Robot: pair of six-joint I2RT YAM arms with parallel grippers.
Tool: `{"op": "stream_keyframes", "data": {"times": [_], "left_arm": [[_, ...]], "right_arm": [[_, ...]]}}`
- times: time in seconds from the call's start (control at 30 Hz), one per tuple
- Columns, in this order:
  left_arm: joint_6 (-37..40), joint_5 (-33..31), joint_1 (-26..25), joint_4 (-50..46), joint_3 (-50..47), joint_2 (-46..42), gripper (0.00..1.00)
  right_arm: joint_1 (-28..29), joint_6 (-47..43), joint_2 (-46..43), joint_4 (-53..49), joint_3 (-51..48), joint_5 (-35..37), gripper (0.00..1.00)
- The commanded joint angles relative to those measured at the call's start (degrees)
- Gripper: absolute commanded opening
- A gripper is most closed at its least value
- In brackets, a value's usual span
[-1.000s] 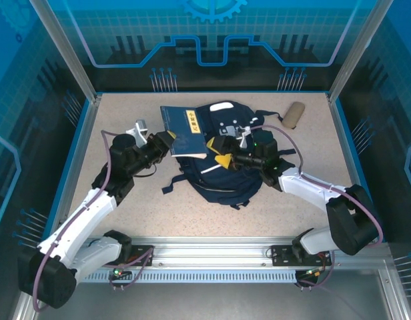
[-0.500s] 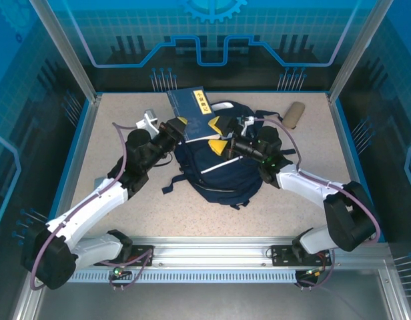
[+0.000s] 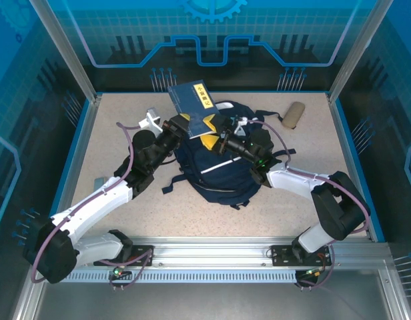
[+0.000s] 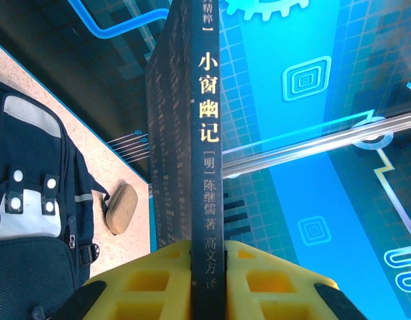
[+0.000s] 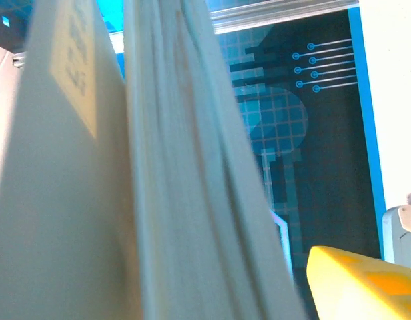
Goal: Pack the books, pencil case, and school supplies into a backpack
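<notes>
Left tool point(image 3: 182, 125) is clamped narrow on the spine end of the book point(image 3: 191, 99), holding it on edge and tilted above the top of the backpack point(image 3: 222, 175), which lies flat mid-desk point(image 3: 119, 160). Right tool point(image 3: 212, 131) is right up against the book's lower page edge. One yellow finger point(image 5: 352, 280) sits beside the pages in its wrist view, but I can't tell if it's actually gripping or just open around them.

So I reckon this is the get-the-book-in step. Next move needs the book's bottom edge lined up with the backpack's mouth, which is hidden under both tools, then slid down.

Room-wise, the back wall point(image 3: 212, 73) is close behind the book, so no swinging that way. There's plenty of bare desk left of and in front of the backpack. The pencil case point(image 3: 293, 115) sits well apart at the far right, not packed yet.
</notes>
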Motion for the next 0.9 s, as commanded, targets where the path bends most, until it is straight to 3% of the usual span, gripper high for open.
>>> {"op": "stream_keyframes", "data": {"times": [0.0,0.5,0.57,0.63,0.7,0.87], "left_arm": [[0.4,-2.3,-0.5,4.6,0.4,-1.3,0.16],[0.1,-3.3,-0.5,1.1,-1.6,-2.5,0.17],[0.7,-3.9,-0.5,-2.2,-1.4,-3.2,0.29],[0.8,-5.3,-0.4,-7.3,-1.2,-4.2,0.53],[1.6,-5.4,-0.2,-11.4,-1.2,-4.7,0.7],[9.4,-1.3,0.2,-18.7,-1.4,-5.7,0.91]], "right_arm": [[0.4,0.8,-0.3,3.8,0.0,2.4,0.64],[0.0,0.0,0.5,1.6,-0.8,3.2,0.17],[-0.6,-1.7,0.2,-0.9,-0.5,2.5,0.12],[-1.5,-4.8,-0.6,-5.6,0.4,0.9,0.07],[-2.6,-9.1,-1.5,-12.3,1.8,-1.1,0.05],[-5.3,-26.6,-6.1,-37.5,8.4,-3.6,0.02]]}}
